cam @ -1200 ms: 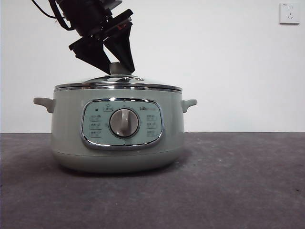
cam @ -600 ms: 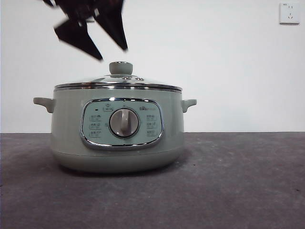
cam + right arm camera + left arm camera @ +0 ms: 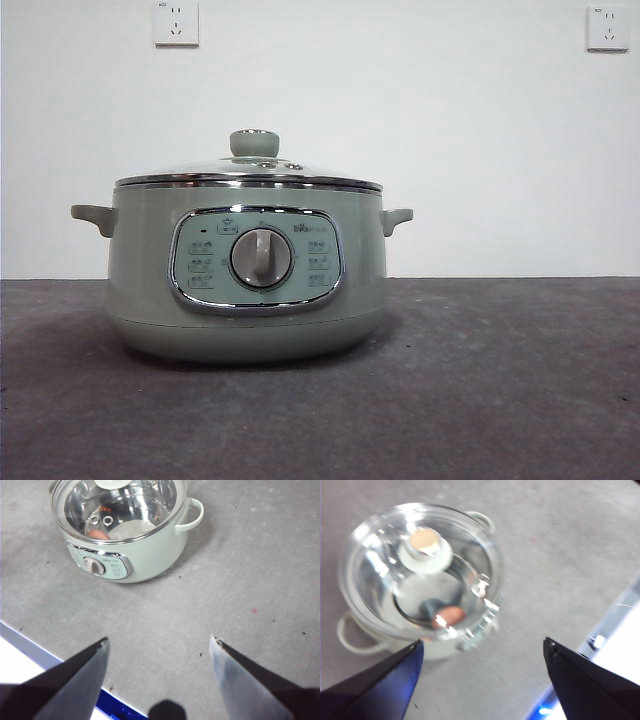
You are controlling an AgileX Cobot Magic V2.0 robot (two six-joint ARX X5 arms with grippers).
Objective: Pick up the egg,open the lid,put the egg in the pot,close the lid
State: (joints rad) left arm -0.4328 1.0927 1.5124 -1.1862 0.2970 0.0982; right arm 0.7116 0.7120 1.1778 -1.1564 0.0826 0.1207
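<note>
Egg (image 3: 449, 616) lies inside the pot (image 3: 245, 290) on your counter (image 3: 500, 380) under the seated lid (image 3: 250, 172), so nothing looks left, with left fingers (image 3: 480, 652) and right fingers (image 3: 157, 647) spread wide, empty.

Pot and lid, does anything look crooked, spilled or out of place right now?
Nothing stands out. The domed glass lid sits level on the round sage-green pot, and the small brown-orange egg lies inside under the glass. Both pincers, left and right, are open and clear of it.

Two white wall sockets (image 3: 175, 22) (image 3: 607, 27) high on a plain wall (image 3: 480, 150); grey, perhaps felt-covered, table (image 3: 480, 380).
</note>
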